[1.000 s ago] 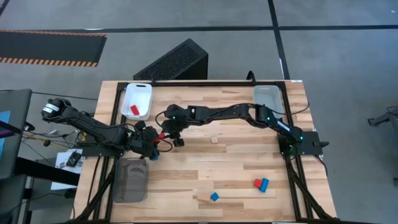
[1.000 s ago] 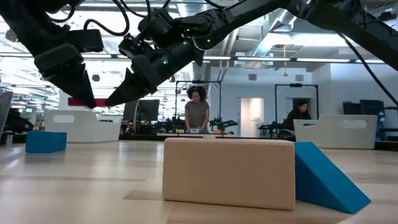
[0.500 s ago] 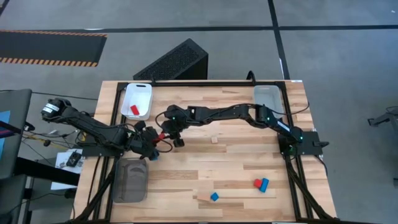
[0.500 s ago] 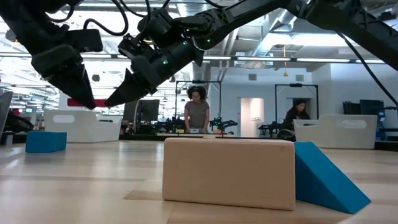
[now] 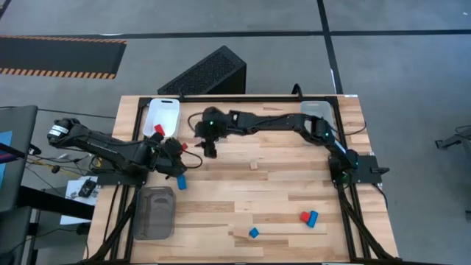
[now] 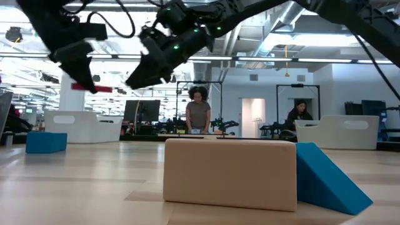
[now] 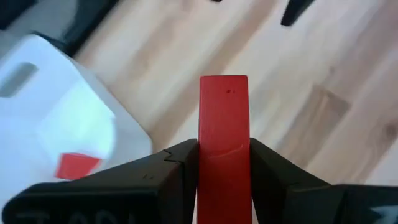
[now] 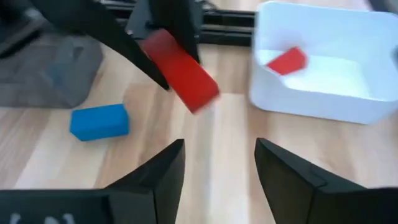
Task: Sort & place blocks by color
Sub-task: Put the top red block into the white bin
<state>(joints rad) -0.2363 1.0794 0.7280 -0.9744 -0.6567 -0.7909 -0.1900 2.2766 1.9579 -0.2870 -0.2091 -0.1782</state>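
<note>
The left gripper [image 7: 224, 180] is clamped on a red block [image 7: 223, 140], which stands up between its two fingers [image 7: 161, 180] and sticks out well past their tips; in the high view this gripper [image 5: 179, 146] hangs over the table [image 5: 280, 199] just beside the white tray [image 5: 163, 110], and the low view shows the block [image 6: 91, 88] held level, well above the table top. A second red block [image 7: 77, 166] lies inside the white tray [image 7: 56, 112], off to one side of the left jaws. The right gripper [image 8: 217, 168] has its jaws apart with nothing between them; from its wrist the held red block [image 8: 180, 70] is in front of the jaws, the white tray [image 8: 323, 68] with its red piece [image 8: 287, 60] is ahead to one side, and a blue block [image 8: 99, 121] lies on the wood to the other side, near the grey tray [image 8: 50, 68]. In the high view the right gripper [image 5: 209, 148] is near the left one, apart from it, and the blue block [image 5: 181, 182] lies near the left jaws. Further from both grippers sit a wood block [image 5: 254, 165], a blue piece [image 5: 254, 232], and a red [image 5: 304, 216] and blue [image 5: 313, 218] pair touching, with a clear tray [image 5: 316, 114] at the far corner.
</note>
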